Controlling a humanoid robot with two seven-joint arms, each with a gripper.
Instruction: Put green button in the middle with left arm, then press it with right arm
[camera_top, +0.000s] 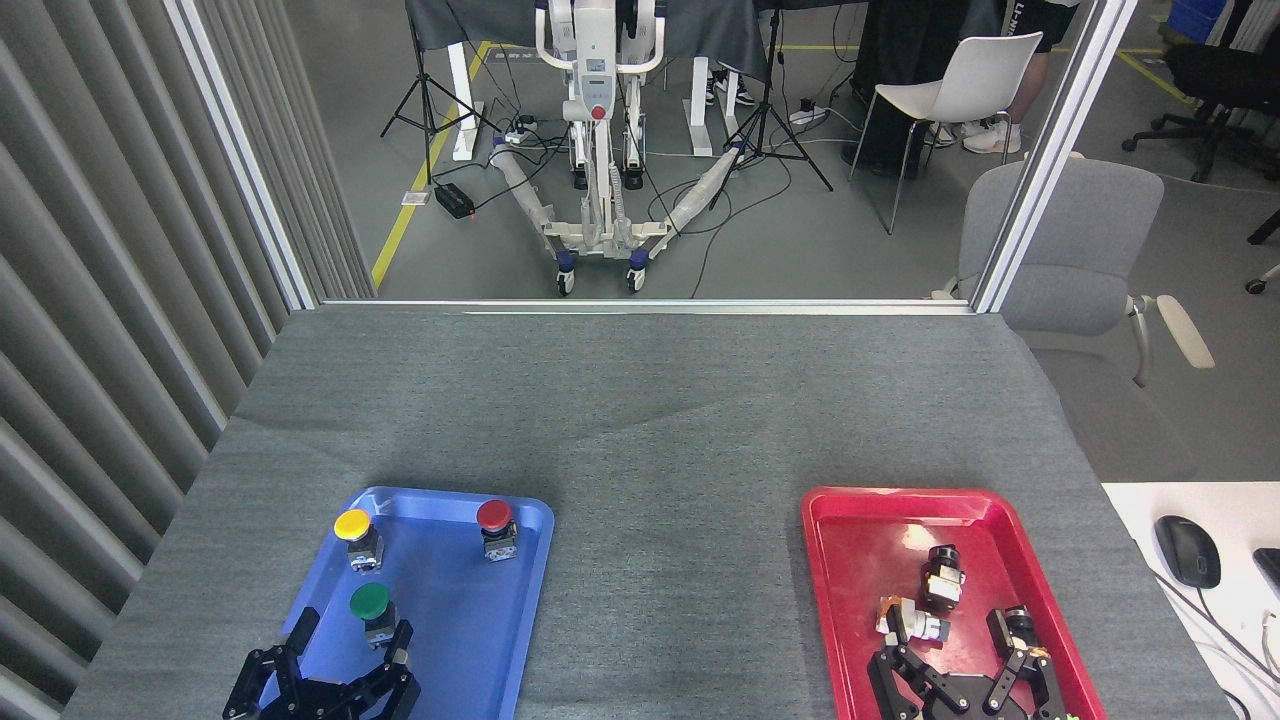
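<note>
Blue tray (520, 600): 3 buttons, incl. green button (370, 601). Left pincer (345, 650) & right pincer (960, 668) both spread, empty.

Bare cloth (670, 560) between both trays (440, 650)

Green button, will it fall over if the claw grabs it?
The green button might tip: its wide cap sits on a narrower base. It looks stiff, probably not squashy. Standing on the blue tray, it may slide if nudged.

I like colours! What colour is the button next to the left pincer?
Green, seen in the head view, standing in the blue tray.
</note>
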